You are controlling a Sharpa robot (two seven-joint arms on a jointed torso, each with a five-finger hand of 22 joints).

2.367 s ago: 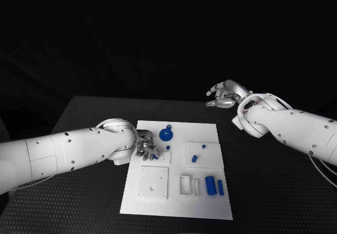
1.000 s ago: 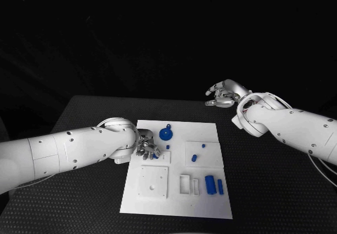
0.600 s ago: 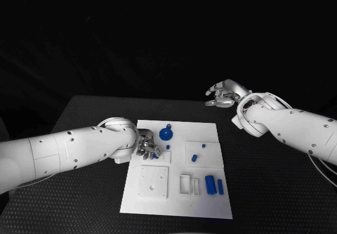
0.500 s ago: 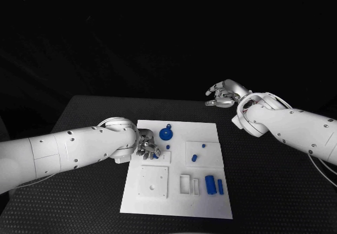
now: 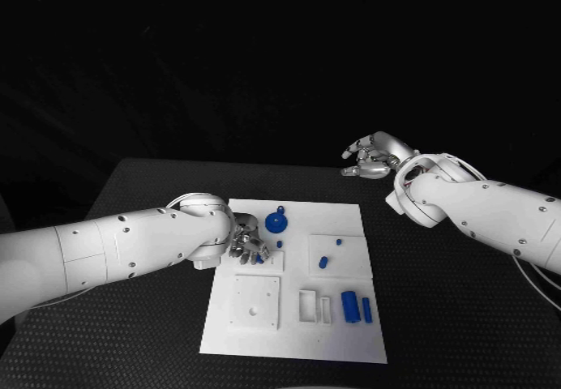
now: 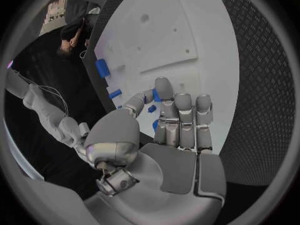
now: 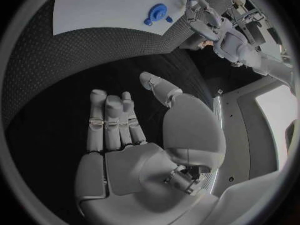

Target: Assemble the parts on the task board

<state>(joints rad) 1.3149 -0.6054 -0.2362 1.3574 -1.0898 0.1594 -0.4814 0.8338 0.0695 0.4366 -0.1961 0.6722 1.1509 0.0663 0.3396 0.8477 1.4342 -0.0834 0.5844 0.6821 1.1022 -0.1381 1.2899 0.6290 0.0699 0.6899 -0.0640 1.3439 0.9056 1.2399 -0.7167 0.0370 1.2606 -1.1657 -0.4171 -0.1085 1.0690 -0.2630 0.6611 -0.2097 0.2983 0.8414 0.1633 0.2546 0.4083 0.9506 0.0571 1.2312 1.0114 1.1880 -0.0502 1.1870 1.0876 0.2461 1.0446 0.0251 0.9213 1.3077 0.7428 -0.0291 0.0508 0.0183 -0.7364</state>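
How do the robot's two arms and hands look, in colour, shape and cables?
Both arms are white, rounded shells with small dark screw dots. The left hand and right hand are silver, with segmented fingers and smooth domed thumb bases. A thin pale cable runs along the right arm.

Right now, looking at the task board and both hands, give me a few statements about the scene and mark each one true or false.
1. The left hand is over the task board. True.
2. The right hand is gripping a blue part. False: it hangs beyond the board's far edge, over the black table, with fingers apart and nothing in it.
3. A round blue wheel-shaped part sits near the board's far edge. True.
4. The two long blue parts lie in the board's left half. False: they lie side by side in the right half, towards the near edge.
5. The left hand has a small blue part at its fingertips. True.
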